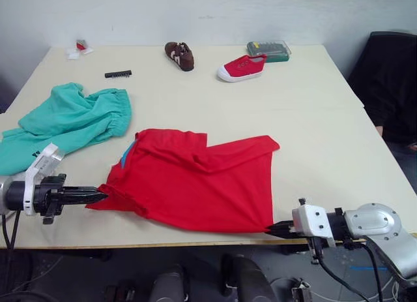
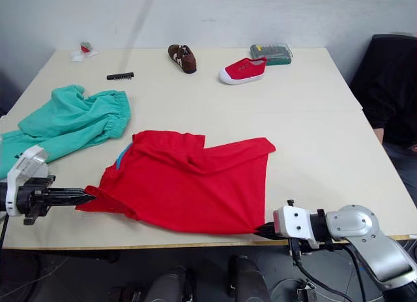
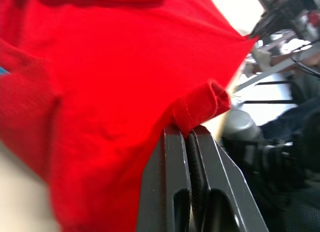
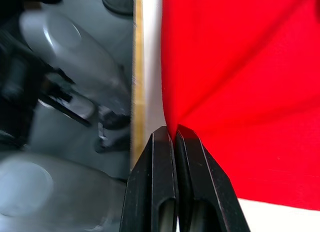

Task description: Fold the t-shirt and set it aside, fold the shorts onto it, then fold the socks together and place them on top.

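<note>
Pinched between the narrow black fingers of the right gripper (image 4: 175, 134) is the near corner of the t-shirt (image 1: 195, 181), soft red cloth drawn into radiating creases at the table's (image 1: 319, 139) front edge. Across from it, the left gripper (image 3: 187, 137) is clamped tight on a stitched, rolled hem at the garment's opposite near corner. Between the two the shirt lies partly folded and rumpled on the pale, smooth tabletop. Beyond the left gripper sit the shorts (image 1: 68, 119), teal cloth with a gathered waistband. Far beyond both rest a red canvas shoe (image 1: 242, 68) and a brown shoe (image 1: 180, 55).
</note>
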### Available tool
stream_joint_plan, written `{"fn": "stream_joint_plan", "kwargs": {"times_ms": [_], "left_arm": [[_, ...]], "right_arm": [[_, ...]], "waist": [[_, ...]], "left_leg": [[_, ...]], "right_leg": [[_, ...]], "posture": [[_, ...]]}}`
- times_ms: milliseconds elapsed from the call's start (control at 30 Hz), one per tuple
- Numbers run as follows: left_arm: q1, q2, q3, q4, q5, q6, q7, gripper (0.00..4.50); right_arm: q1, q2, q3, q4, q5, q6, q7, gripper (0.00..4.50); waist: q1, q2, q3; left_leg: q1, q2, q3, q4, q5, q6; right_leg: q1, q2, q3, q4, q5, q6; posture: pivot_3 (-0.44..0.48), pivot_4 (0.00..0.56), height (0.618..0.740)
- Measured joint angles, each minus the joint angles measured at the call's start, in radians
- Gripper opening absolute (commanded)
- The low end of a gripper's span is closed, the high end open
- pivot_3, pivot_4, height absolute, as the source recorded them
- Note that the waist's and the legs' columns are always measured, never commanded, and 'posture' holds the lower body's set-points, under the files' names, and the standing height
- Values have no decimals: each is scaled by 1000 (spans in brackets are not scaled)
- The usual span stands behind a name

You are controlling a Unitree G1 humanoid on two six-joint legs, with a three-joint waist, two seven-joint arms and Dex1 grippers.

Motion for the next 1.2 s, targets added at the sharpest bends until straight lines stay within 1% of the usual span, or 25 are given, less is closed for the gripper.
{"fn": "stream_joint_plan", "kwargs": {"times_ms": [100,200,300,367,533,767,900,967,1000,1100,1167,1200], "left_arm": [[-85,-35,0,38,0,24,55,0],[-194,-86,-4,118,6,38,129,0],[-267,-128,-20,200,37,31,198,0],[-293,-147,-45,248,75,3,231,0],[-297,-201,-114,319,166,-81,274,0],[-305,-249,-125,338,210,-122,329,0],[-330,-265,-127,357,226,-137,341,0],[-338,-265,-127,364,233,-141,346,489],[-342,-267,-127,373,234,-141,347,662],[-344,-268,-123,383,236,-162,348,1649],[-346,-267,-103,376,234,-180,357,2203],[-346,-266,-80,355,232,-187,367,2537]], "right_arm": [[-22,0,-27,-14,89,117,-2,38],[-67,9,-39,-8,195,255,-4,38],[-114,10,-42,19,263,367,5,38],[-144,11,-41,59,286,426,15,38],[-200,30,-4,146,278,499,31,38],[-286,91,24,242,222,541,1,38],[-302,103,36,269,185,543,-8,38],[-305,107,41,277,175,544,-8,454],[-306,109,41,283,171,546,-9,654],[-308,110,34,286,162,543,-26,1712],[-301,110,-10,277,160,537,-54,2308],[-277,101,-48,244,158,525,-70,2658]], "waist": [[7,0,0],[9,-1,0],[9,-1,0],[5,-1,0],[1,-1,0],[0,-1,0],[0,-1,0],[0,-1,0],[0,-1,0],[0,-1,0],[-1,-1,0],[0,-1,0]], "left_leg": [[0,0,-1,1,1,1],[0,0,-1,1,1,1],[0,0,-1,1,1,0],[-1,-1,0,1,1,-1],[-1,-1,0,1,1,-1],[-1,0,0,3,2,-3],[-2,0,0,4,2,-3],[-2,-1,0,4,2,-3],[-2,0,0,4,2,-3],[-2,0,0,5,2,-3],[-2,0,0,5,2,-4],[-2,0,0,5,2,-4]], "right_leg": [[0,0,0,0,0,0],[0,0,0,1,0,0],[0,0,-1,2,0,0],[0,0,-1,2,0,0],[0,0,-1,1,0,0],[0,-1,-1,3,0,0],[0,-1,-1,3,0,0],[0,-1,-1,3,0,0],[0,-1,-1,3,0,0],[0,-1,-1,4,0,0],[0,-1,-1,4,0,0],[-1,-1,-1,4,0,0]], "posture": [[0,150,740],[0,150,740],[0,150,740],[0,150,740],[0,150,740],[0,150,740],[0,150,740],[0,150,740],[0,150,740],[0,150,740],[0,150,740],[0,150,740]]}}
